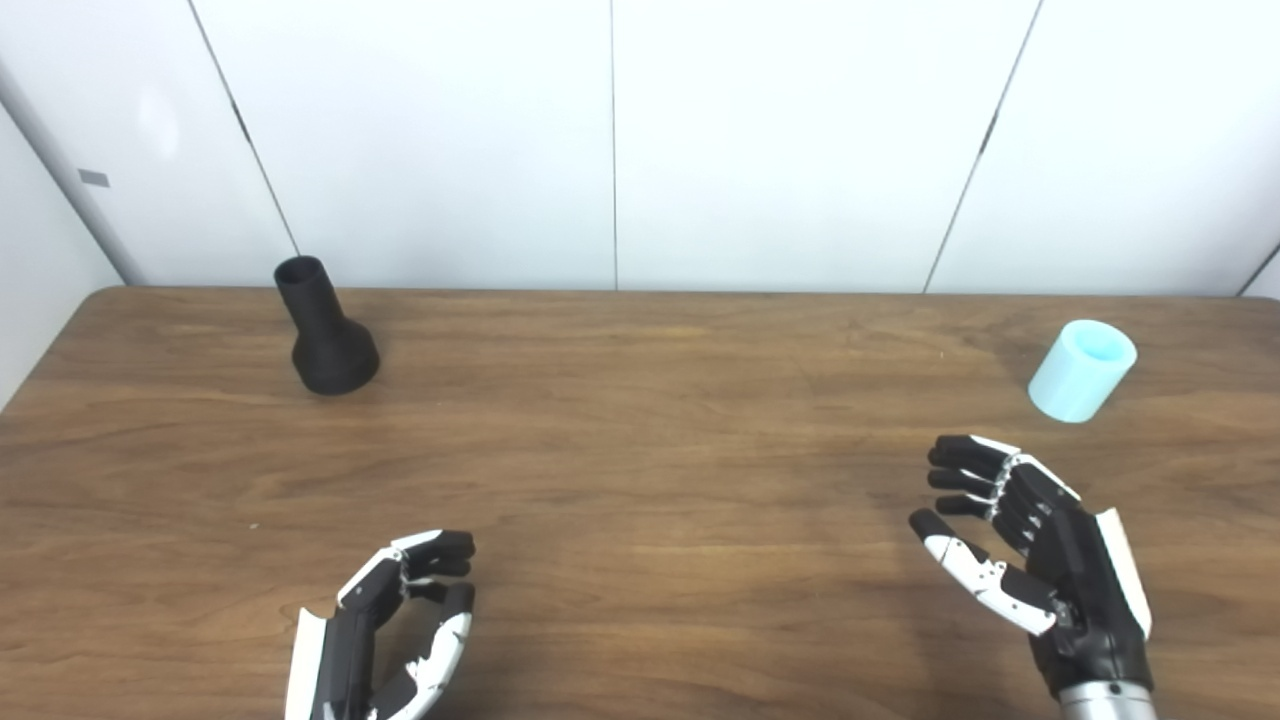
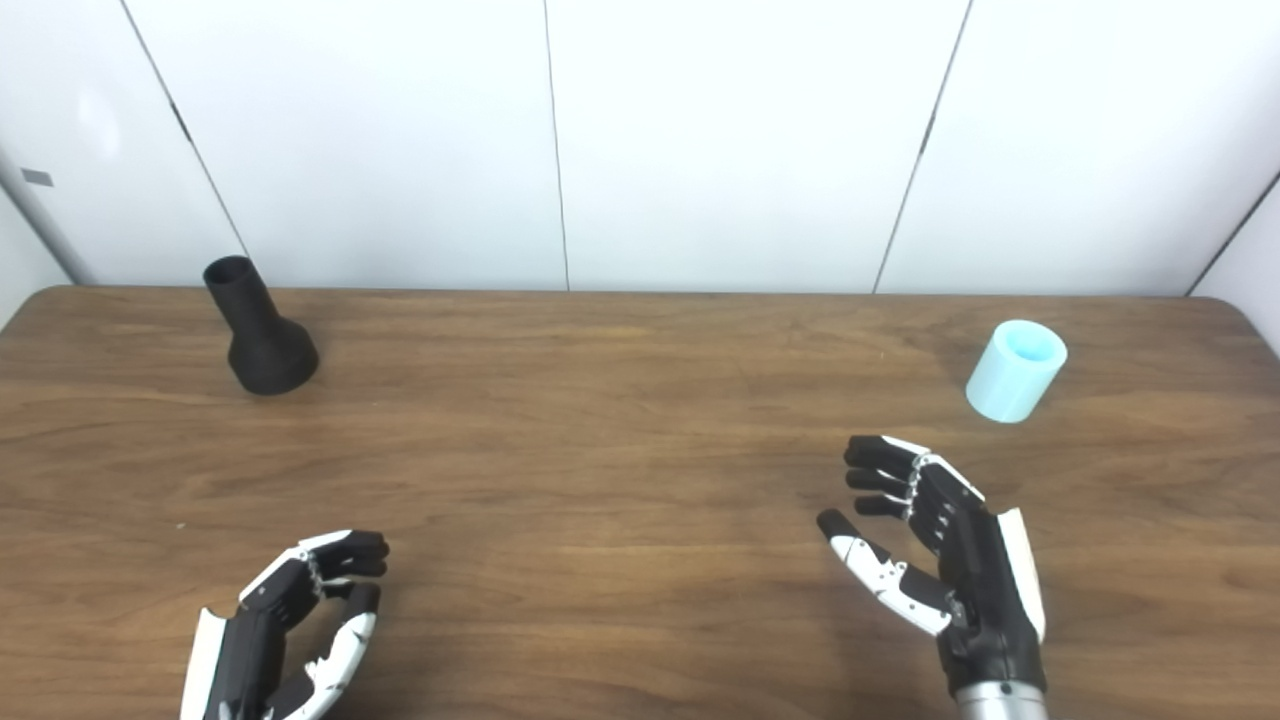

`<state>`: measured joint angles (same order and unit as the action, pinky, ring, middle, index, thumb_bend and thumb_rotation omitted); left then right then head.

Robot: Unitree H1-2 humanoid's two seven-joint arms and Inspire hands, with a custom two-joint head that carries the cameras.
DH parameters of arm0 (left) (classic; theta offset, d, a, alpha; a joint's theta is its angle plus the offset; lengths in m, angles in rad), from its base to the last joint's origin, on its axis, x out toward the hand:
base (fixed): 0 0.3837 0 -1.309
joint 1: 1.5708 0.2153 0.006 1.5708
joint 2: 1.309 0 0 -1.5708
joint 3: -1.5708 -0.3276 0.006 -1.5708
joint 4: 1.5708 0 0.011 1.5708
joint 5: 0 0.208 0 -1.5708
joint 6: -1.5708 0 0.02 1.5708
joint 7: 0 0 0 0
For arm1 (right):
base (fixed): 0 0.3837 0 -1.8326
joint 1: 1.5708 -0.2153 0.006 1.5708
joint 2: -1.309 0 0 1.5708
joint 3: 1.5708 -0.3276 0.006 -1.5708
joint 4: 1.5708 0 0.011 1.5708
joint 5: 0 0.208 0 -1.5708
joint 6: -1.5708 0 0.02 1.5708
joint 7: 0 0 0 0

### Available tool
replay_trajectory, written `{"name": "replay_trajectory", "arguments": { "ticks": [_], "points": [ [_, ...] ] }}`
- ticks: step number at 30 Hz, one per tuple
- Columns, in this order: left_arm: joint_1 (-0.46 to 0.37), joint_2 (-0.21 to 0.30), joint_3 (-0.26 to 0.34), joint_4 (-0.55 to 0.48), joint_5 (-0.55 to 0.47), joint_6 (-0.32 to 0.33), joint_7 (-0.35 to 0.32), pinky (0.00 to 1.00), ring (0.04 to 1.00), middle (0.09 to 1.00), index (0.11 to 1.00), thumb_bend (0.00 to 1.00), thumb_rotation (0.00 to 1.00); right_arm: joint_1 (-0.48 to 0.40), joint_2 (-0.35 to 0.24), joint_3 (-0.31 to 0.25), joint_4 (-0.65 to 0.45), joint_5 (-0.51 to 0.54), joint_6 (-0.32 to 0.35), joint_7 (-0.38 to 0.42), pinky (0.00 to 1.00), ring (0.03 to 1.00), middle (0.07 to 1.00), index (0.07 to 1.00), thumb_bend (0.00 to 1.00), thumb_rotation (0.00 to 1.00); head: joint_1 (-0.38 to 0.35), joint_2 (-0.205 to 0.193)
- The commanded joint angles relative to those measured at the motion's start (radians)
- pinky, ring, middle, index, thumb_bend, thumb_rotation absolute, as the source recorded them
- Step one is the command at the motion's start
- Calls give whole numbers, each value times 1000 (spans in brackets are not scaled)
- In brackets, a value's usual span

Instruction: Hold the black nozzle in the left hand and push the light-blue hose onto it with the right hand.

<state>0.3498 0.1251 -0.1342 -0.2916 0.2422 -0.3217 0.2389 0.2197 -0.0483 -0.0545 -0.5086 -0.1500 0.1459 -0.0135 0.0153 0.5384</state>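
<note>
The left hand [image 1: 385,625] is hovering empty over the near left of the wooden table [image 1: 640,480], palm turned inward and fingers loosely curled, while the right hand [image 1: 1035,540] is reaching farther forward, empty, thumb set apart from the fingers. The black nozzle [image 1: 322,335] is standing upright at the far left, well apart from both hands. The light-blue hose [image 1: 1082,370] is sitting at the far right, just beyond the right hand's fingertips [image 1: 940,460].
</note>
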Motion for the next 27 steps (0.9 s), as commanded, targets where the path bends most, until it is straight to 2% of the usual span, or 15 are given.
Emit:
{"name": "replay_trajectory", "arguments": {
  "ticks": [1,13,16,21,24,27],
  "points": [
    [37,-95,-10,-28,-2,-11,11,530,631,664,653,296,267,67,1,3,-30,-2,-22,0,606,680,697,669,249,0,1,0],
    [31,-93,-9,-26,-9,-10,9,532,630,664,654,294,249,62,-1,4,-28,-6,-18,0,603,678,696,671,251,0,6,4],
    [25,-102,-9,-19,4,-12,17,532,628,662,653,293,245,58,-6,-6,-21,11,-21,2,606,678,695,669,252,0,54,7],
    [19,-122,-32,-26,40,16,17,540,634,666,656,297,301,51,-30,-43,-22,49,10,17,645,706,721,686,246,0,208,17],
    [17,-139,-50,-34,66,39,26,541,632,664,650,326,298,47,-38,-67,-17,89,14,30,676,722,732,695,230,0,249,15],
    [16,-148,-62,-42,98,63,43,536,628,661,639,342,301,45,-39,-78,-14,115,12,40,675,729,737,705,211,0,250,15]
  ]
}}
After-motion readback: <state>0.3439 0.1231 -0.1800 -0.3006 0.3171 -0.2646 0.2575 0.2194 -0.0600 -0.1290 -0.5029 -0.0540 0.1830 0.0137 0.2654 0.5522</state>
